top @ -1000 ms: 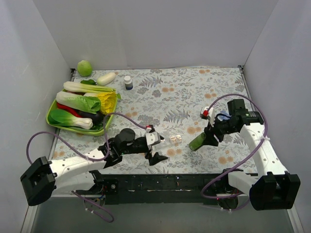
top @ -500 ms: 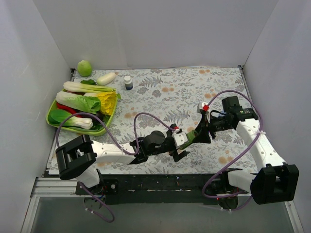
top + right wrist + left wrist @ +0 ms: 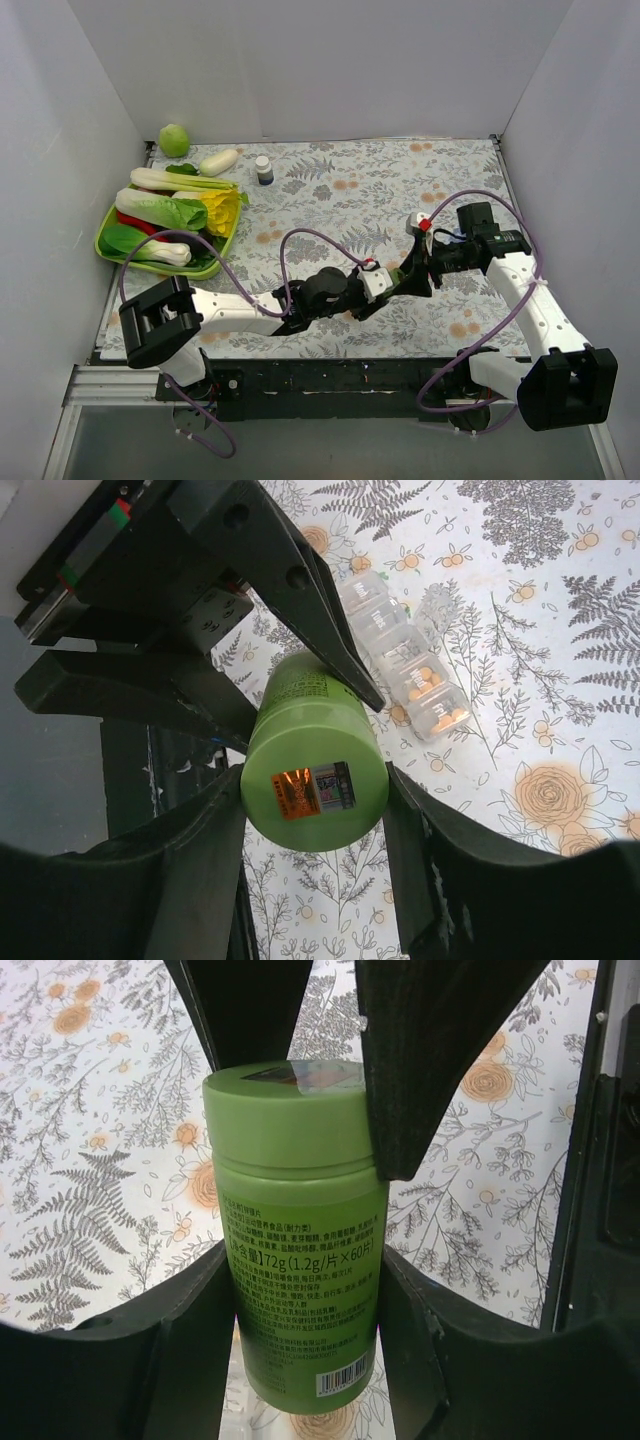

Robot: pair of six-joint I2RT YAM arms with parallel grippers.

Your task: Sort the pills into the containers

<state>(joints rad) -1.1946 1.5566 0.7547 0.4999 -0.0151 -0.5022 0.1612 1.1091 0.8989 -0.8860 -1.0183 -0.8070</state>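
Observation:
A green pill bottle (image 3: 404, 277) hangs over the flowered table between both arms. My right gripper (image 3: 315, 785) is shut on its cap end, the sticker on the lid facing the right wrist camera. My left gripper (image 3: 305, 1290) is shut around the bottle's labelled body (image 3: 300, 1250), its fingers pressing both sides. The right gripper's fingers (image 3: 410, 1060) show above, on the cap. The containers (image 3: 400, 660), a clear strip of lidded compartments, lie on the table just beyond the bottle. Orange pills (image 3: 447, 718) sit in its two nearest compartments. In the top view the arms hide the strip.
A green tray (image 3: 105, 250) piled with vegetables stands at the left. A dark blue white-capped bottle (image 3: 264, 170), a white vegetable (image 3: 219, 161) and a green round fruit (image 3: 174, 139) sit at the back left. White walls enclose the table.
My left arm has swung right from the front left to the bottle, and its jaws have closed around it. My right arm brought the bottle slightly left.

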